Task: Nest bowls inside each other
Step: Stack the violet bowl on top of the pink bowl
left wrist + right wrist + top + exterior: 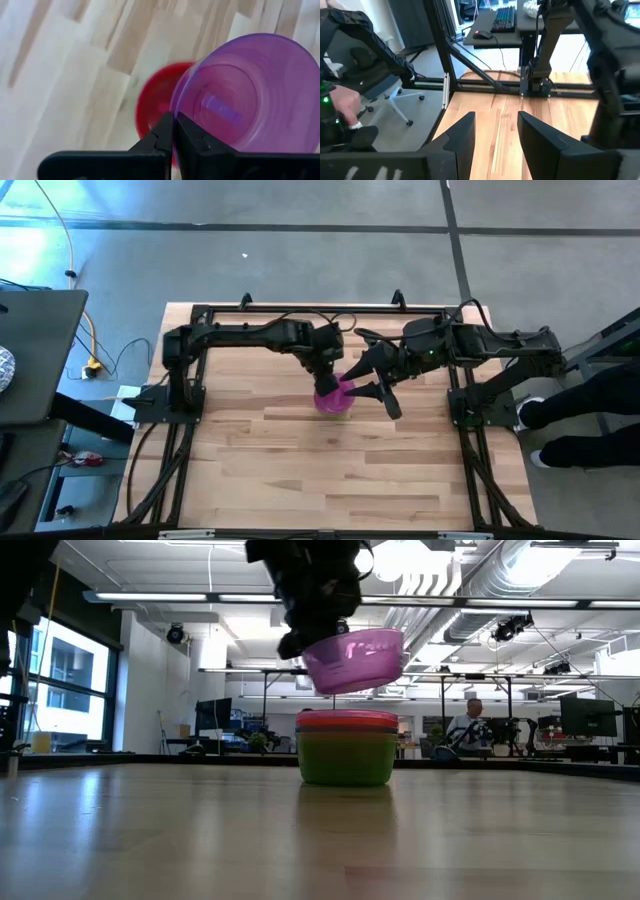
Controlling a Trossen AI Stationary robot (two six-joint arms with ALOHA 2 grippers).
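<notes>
Behind the desk [120, 830] we note an open workshop with ceiling lights, windows and benches; a person sits far off. Left gripper [173, 131]: fingers pinched tight on the rim of a translucent purple bowl [353, 660], which it holds in the air, slightly tilted, just above the stack of bowls [346, 748] near the desk's middle. Bowl and stack are apart; we see a clear gap in the low view. The stack shows a green bowl [346, 762] outermost, with a red bowl [152, 102] rim and perhaps other rims above it; how many are nested we cannot tell. Right gripper [495, 132]: fingers spread, nothing between them, held high above the desk, to the right of the stack. Step in hand, as we judge it: bringing the purple bowl over the stack for nesting. Next move calls for centring the bowl over the stack's mouth, levelling it, lowering until it seats, then letting go. Off-centre release may leave it cocked on the rim.
</notes>
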